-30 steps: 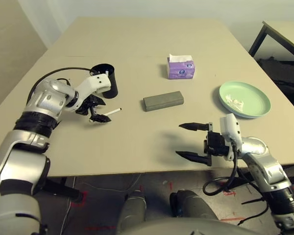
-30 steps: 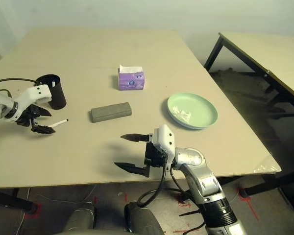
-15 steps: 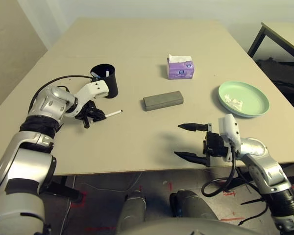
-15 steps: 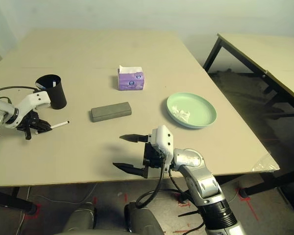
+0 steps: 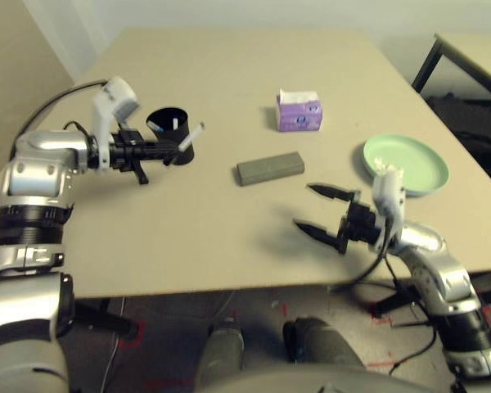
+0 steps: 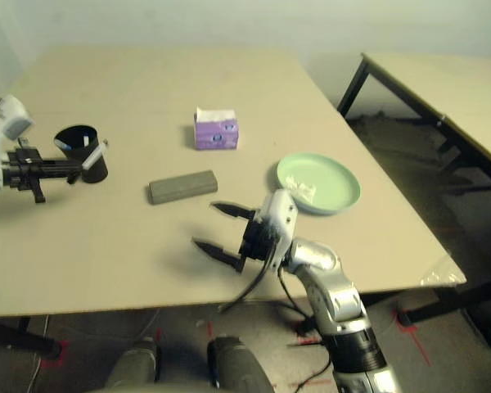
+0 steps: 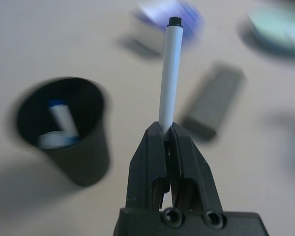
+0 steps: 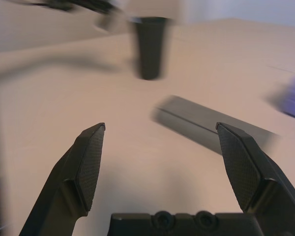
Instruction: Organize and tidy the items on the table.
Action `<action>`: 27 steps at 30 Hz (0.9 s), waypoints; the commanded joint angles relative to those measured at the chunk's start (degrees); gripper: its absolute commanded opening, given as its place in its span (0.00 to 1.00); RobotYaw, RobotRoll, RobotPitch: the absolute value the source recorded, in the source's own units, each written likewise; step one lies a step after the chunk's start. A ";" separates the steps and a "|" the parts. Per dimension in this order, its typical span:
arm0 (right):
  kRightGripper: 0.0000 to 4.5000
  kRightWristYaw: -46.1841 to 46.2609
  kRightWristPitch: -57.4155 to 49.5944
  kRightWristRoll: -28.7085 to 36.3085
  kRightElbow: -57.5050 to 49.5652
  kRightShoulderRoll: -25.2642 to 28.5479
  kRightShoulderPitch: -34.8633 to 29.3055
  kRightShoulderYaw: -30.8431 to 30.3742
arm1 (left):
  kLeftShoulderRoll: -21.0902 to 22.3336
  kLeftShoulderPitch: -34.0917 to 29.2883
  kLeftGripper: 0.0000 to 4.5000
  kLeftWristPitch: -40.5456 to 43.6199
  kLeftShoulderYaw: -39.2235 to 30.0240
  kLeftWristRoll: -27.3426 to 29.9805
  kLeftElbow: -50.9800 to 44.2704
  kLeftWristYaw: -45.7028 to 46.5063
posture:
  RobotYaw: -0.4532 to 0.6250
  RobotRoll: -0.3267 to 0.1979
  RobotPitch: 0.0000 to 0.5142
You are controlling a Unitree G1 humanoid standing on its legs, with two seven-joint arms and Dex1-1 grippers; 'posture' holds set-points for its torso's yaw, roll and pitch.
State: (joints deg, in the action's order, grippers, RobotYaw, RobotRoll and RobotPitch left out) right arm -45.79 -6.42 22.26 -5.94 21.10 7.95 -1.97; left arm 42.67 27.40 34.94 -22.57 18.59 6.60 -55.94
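**Marker lifted, cup waiting**

The left gripper (image 7: pixel 168 140) was clamped on the marker (image 7: pixel 168 73) low on its barrel, holding it clear of the table (image 5: pixel 229 65) with the cup (image 5: pixel 173 133) just beside its tip. To finish well, the tip needed to come above the rim and tilt down before release — a pen (image 7: pixel 59 120) already stood inside. The right gripper (image 5: pixel 321 215) hung spread wide and empty, the grey case (image 5: pixel 269 169) at its eleven o'clock.

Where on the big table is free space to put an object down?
Bare: the far half of the table behind the purple tissue pack, and the near strip before the grey glasses case. Crowded: around the black cup and green plate.
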 commanded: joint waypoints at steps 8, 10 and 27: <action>1.00 2.14 1.73 -3.01 0.16 -1.17 -1.83 -1.50 | -9.15 -0.48 0.01 -6.96 -6.92 2.74 -4.36 21.38 | 0.40 0.62 0.14; 1.00 2.19 1.79 -2.97 0.37 -1.17 -1.58 -1.55 | -8.88 3.10 0.01 -10.21 -5.46 1.77 0.20 22.61 | 0.39 0.62 0.14; 1.00 2.92 2.07 -3.52 -1.94 -0.72 -3.80 -1.80 | -12.46 32.19 0.01 -43.30 4.56 -6.68 52.24 24.00 | 0.34 0.62 0.16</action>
State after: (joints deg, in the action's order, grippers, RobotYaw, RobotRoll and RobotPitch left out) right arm -43.23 -4.52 19.47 -6.84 20.03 4.81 -3.46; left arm 30.73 58.99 -6.33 -18.77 12.83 55.75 -31.79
